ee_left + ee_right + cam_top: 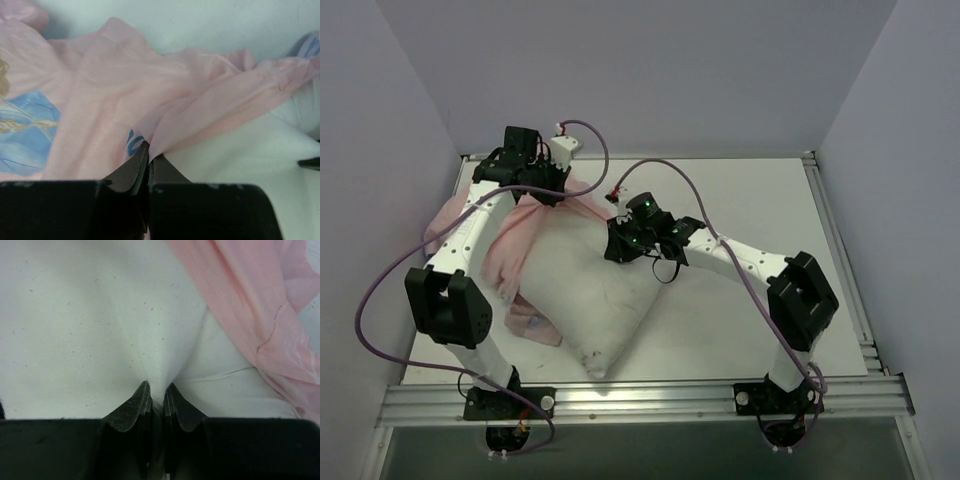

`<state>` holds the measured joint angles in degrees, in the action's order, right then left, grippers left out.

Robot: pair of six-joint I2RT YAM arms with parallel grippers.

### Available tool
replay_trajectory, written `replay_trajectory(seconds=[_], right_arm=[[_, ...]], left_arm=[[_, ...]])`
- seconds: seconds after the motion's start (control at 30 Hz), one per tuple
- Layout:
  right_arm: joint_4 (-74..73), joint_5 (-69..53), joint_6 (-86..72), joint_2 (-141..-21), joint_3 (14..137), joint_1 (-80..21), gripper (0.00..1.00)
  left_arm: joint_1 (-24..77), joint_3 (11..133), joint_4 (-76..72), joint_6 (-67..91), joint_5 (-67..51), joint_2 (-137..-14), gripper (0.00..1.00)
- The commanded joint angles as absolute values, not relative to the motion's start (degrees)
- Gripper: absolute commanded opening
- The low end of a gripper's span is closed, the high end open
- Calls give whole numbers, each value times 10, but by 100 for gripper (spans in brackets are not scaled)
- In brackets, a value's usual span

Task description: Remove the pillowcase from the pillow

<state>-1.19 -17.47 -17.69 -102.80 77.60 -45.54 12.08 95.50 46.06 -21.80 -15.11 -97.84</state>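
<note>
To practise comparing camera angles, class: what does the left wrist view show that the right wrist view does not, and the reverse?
Left wrist only: the left fingers shut on a fold of the thin pale pink fabric pillowcase, whose blue cartoon print shows. Right wrist only: the right fingers pinching a pucker of the plain white puffy pillow, with dark specks on it. Both: the pillowcase lying against the pillow.

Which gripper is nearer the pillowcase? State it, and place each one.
Left. The left gripper is shut on a fold of the pillowcase. The right gripper pinches the pillow, with the pillowcase lying just beside it.
</note>
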Motion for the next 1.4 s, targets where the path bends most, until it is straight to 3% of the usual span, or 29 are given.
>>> replay_trajectory(seconds=[0.0,0.2,0.3,0.47,0.63,1.0,1.07,1.1,1.13,1.17,1.2,1.23,1.37], right_arm=[[-132,-188,-168,-982,724,-464,0],[-177,-144,-192,-880,644,-433,0],[-204,-142,-193,-838,600,-355,0],[-244,-95,-152,-811,583,-231,0],[-265,-40,-127,-825,615,-180,0],[-339,70,-89,-808,737,-77,0],[-324,28,-99,-811,716,-85,0],[-299,-8,-105,-809,708,-88,0],[-290,-24,-115,-809,702,-89,0],[-284,-31,-119,-811,699,-91,0],[-276,-35,-123,-815,701,-93,0],[-272,-38,-127,-819,704,-93,0],[-256,-44,-125,-831,715,-91,0]], left_arm=[[110,1015,401,-163,-109,-991,2],[49,1119,385,-139,86,-1123,2],[19,1140,386,-157,119,-1171,2],[-18,1120,371,-177,83,-1161,2],[5,1065,372,-200,0,-1108,2],[6,1018,330,-234,27,-1095,2],[24,1006,341,-240,-5,-1071,12],[35,996,348,-248,-28,-1060,24],[45,995,358,-253,-36,-1045,40],[57,1001,374,-257,-50,-1040,80],[58,1025,419,-255,-98,-1034,100],[56,1042,448,-251,-131,-1025,94],[8,1103,575,-264,-302,-977,94]])
